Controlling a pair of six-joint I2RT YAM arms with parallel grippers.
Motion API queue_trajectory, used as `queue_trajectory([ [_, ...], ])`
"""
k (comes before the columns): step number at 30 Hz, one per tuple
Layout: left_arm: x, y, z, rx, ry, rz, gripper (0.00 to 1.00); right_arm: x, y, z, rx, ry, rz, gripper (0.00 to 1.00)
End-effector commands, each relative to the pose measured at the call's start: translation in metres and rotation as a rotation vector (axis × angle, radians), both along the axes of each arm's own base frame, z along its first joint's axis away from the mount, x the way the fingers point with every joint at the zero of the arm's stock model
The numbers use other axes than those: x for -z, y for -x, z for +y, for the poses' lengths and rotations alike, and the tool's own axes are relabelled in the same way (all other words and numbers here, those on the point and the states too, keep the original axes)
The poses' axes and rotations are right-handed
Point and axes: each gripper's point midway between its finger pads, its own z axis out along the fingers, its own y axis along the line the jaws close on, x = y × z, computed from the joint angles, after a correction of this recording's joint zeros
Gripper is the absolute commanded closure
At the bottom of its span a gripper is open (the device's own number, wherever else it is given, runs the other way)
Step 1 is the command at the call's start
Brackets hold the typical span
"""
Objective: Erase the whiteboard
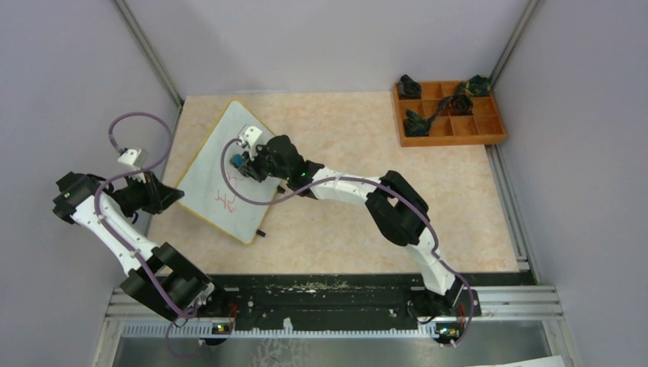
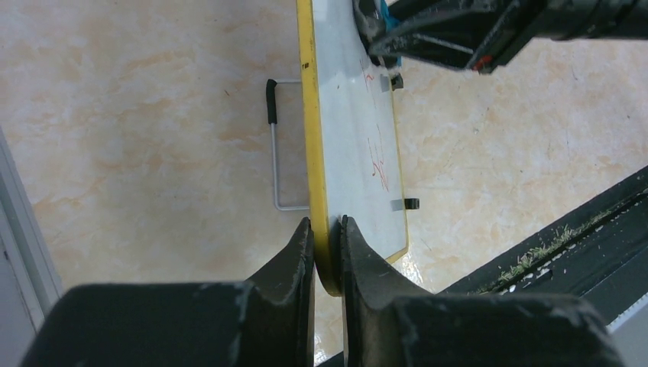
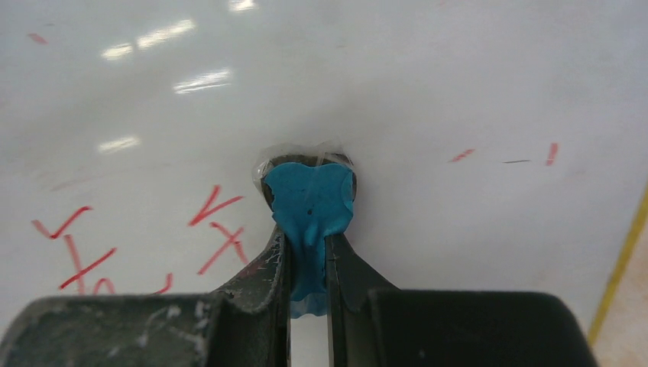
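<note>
at the near edge a black rail (image 1: 328,294) flecked with pale crumbs carries both arm bases. just past it, on the left, the left gripper (image 2: 327,229) is closed on the thin yellow edge of the whiteboard (image 2: 351,153), one dark finger on each face, near a rounded corner. a bent wire leg (image 2: 275,172) with a black tip juts from the board's back side over the table (image 2: 137,138), a glossy surface marbled in peach and cream. the board sits at an angle on the table's left half, its left side close to the grey wall, with wide bare table to its right. its face is smooth and shiny and throws back lamp glare. loose red strokes sit in the nearer part, and a few short red dashes are scattered elsewhere. the right gripper (image 3: 307,245) pinches a soft, crumpled blue wad (image 3: 309,195), whose end presses against the board's face. in the far right corner, well apart from the board, an orange-brown compartment tray (image 1: 458,140) holds small dark objects.
</note>
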Motion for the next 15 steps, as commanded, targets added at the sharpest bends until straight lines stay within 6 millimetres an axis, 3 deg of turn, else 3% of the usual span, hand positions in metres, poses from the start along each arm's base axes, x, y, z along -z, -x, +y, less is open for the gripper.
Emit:
queue_trajectory([
  [1, 0.012, 0.007, -0.007, 0.052, -0.048, 0.028, 1.00, -0.055, 0.069, 0.025, -0.145, -0.113, -0.040, 1.00],
  [5, 0.011, 0.006, -0.008, 0.051, -0.048, 0.027, 1.00, -0.060, 0.102, 0.034, -0.195, -0.131, -0.035, 1.00],
  [9, 0.012, 0.007, -0.008, 0.052, -0.047, 0.032, 1.00, -0.058, 0.119, 0.045, -0.231, -0.134, -0.019, 1.00],
  [15, 0.012, 0.007, -0.008, 0.052, -0.052, 0.032, 1.00, -0.049, 0.098, 0.044, -0.146, -0.088, -0.044, 1.00],
])
